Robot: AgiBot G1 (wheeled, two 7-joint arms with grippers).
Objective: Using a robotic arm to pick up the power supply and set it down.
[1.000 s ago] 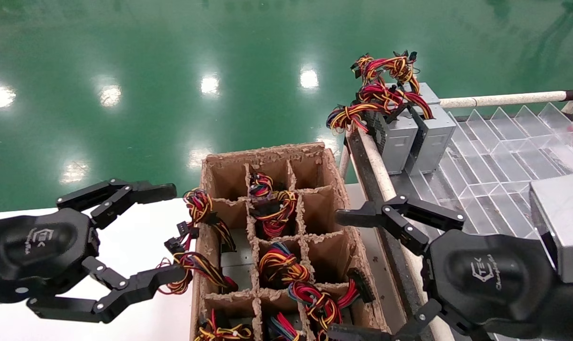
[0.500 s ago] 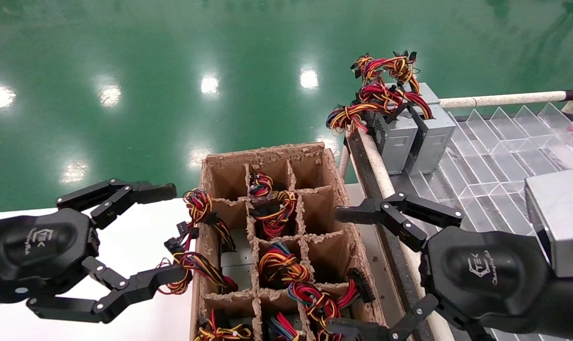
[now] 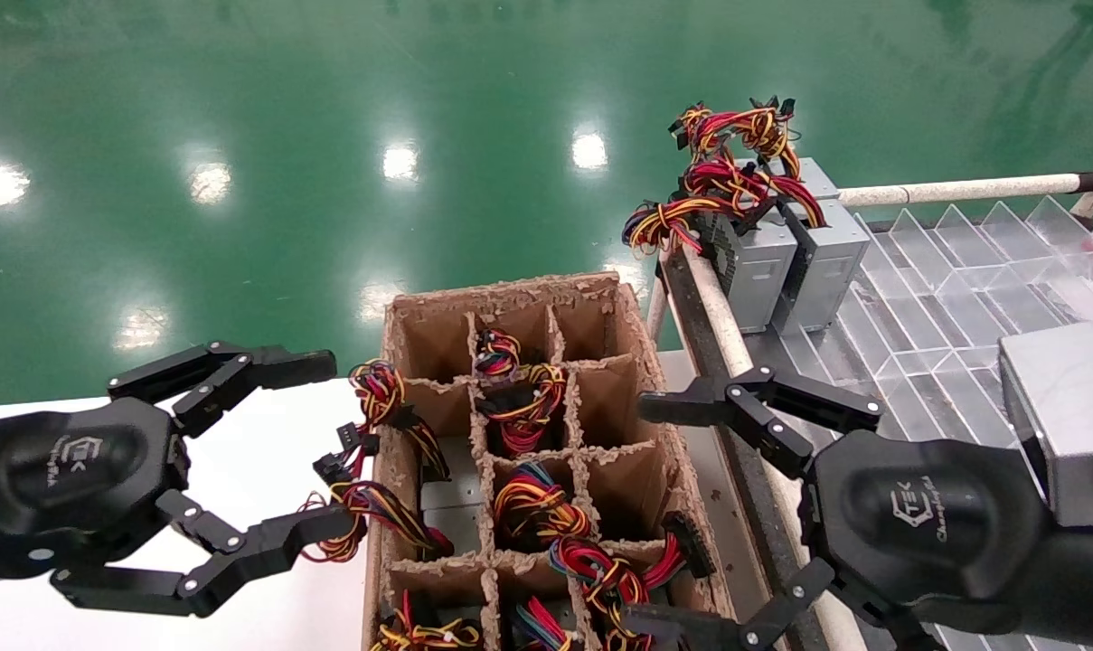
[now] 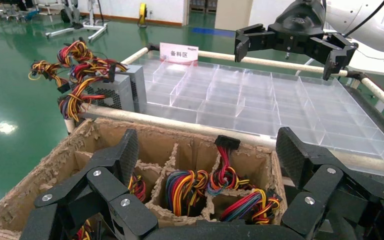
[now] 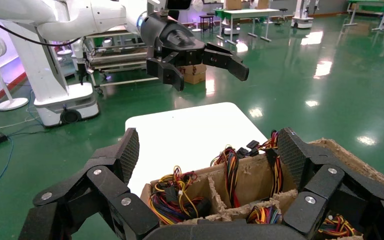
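The right pincer (image 3: 644,517) is open wide over the right edge of the cardboard box (image 3: 510,294). The power supply (image 3: 600,568) sits in a slot close by, at about 8 o'clock from it. I think it stands on end, red wires up; its grey body is hidden. The left pincer (image 3: 334,443), also wide, hangs at the box's 9 o'clock, farther off. Only the left wrist view shows how high the right pincer is.
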